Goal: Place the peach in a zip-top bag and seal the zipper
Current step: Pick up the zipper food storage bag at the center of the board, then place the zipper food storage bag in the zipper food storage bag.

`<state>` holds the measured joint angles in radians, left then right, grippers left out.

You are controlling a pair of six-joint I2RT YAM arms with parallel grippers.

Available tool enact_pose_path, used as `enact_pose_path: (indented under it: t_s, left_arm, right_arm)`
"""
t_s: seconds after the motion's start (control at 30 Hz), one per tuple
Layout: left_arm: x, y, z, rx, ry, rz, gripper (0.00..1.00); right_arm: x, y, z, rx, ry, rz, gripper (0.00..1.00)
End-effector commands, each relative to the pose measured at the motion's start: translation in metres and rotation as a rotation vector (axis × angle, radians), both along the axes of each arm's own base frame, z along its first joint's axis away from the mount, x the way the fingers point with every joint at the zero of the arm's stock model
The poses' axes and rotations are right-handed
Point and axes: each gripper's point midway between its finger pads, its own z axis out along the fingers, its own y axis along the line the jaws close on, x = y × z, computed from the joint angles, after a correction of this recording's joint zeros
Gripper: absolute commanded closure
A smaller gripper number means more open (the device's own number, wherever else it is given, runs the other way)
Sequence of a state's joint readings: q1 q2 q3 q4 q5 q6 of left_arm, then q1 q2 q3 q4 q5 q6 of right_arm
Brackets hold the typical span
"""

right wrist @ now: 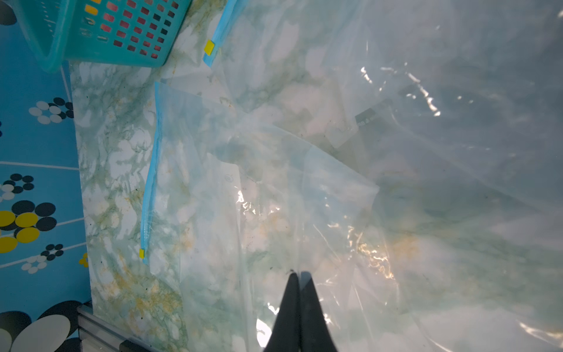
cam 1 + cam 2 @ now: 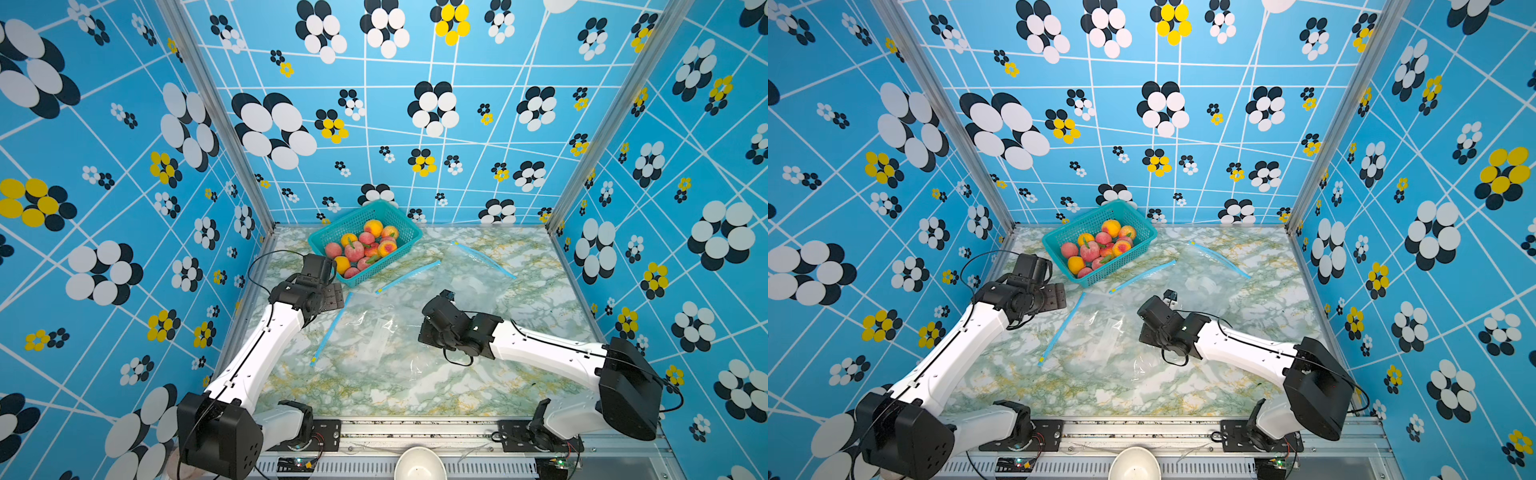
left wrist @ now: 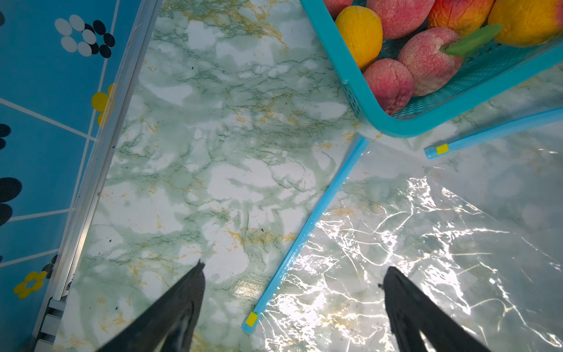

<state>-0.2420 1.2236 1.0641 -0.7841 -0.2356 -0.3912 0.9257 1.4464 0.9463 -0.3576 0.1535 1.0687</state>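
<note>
Several peaches [image 2: 365, 249] lie in a teal basket [image 2: 357, 283] at the back of the table; in the left wrist view the peaches [image 3: 388, 83] show close up. A clear zip-top bag [image 2: 374, 338] lies flat mid-table, its blue zipper [image 3: 307, 225] toward the left arm. My left gripper [image 3: 292, 268] hovers open over that zipper, beside the basket's near corner, with nothing in it. My right gripper [image 1: 300, 274] is shut, its tips pinching the clear film of this bag [image 1: 243, 198] on the side away from the zipper [image 1: 150, 183].
Two more clear bags lie behind, one with its zipper [image 2: 409, 276] along the basket's front, another zipper [image 2: 484, 259] at the back right. Patterned walls and metal posts close in three sides. A white bowl [image 2: 417, 463] sits on the front rail.
</note>
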Motion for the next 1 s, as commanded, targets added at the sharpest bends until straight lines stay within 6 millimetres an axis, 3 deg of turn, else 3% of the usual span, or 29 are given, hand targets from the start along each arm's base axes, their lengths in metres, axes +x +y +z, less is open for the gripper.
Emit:
enact_pose_path:
  t_s: [0.0, 0.17, 0.37, 0.5, 0.6, 0.7, 0.83, 0.9, 0.97]
  left_arm:
    - [-0.004, -0.009, 0.016, -0.036, -0.024, -0.053, 0.07]
    - [-0.003, -0.02, 0.017, -0.092, -0.017, -0.097, 0.11]
    - [-0.002, -0.051, 0.01, -0.234, 0.004, -0.205, 0.21]
    - [-0.005, -0.073, -0.007, -0.367, 0.03, -0.235, 0.27]
    - [-0.009, -0.083, -0.024, -0.437, 0.068, -0.234, 0.35]
    - [-0.011, -0.089, -0.033, -0.476, 0.076, -0.23, 0.4]
    - [-0.012, -0.095, -0.038, -0.512, 0.078, -0.24, 0.43]
    - [-0.012, -0.095, -0.04, -0.515, 0.083, -0.236, 0.45]
    - [-0.011, -0.095, -0.043, -0.504, 0.093, -0.236, 0.45]
  right_arm:
    - [0.013, -0.016, 0.028, 0.031, -0.069, -0.021, 1.0]
    - [0.033, -0.051, 0.063, -0.004, -0.129, -0.012, 1.0]
    - [0.049, -0.113, 0.055, -0.181, -0.045, 0.091, 1.0]
    - [0.06, -0.153, 0.055, -0.332, -0.009, 0.111, 1.0]
    - [0.073, -0.174, 0.056, -0.408, 0.006, 0.088, 0.89]
    - [0.083, -0.182, 0.063, -0.465, -0.007, 0.076, 0.76]
    - [0.096, -0.184, 0.112, -0.554, -0.12, 0.04, 0.65]
    - [0.098, -0.17, 0.142, -0.622, -0.211, 0.07, 0.58]
    - [0.095, -0.139, 0.163, -0.653, -0.291, 0.139, 0.51]
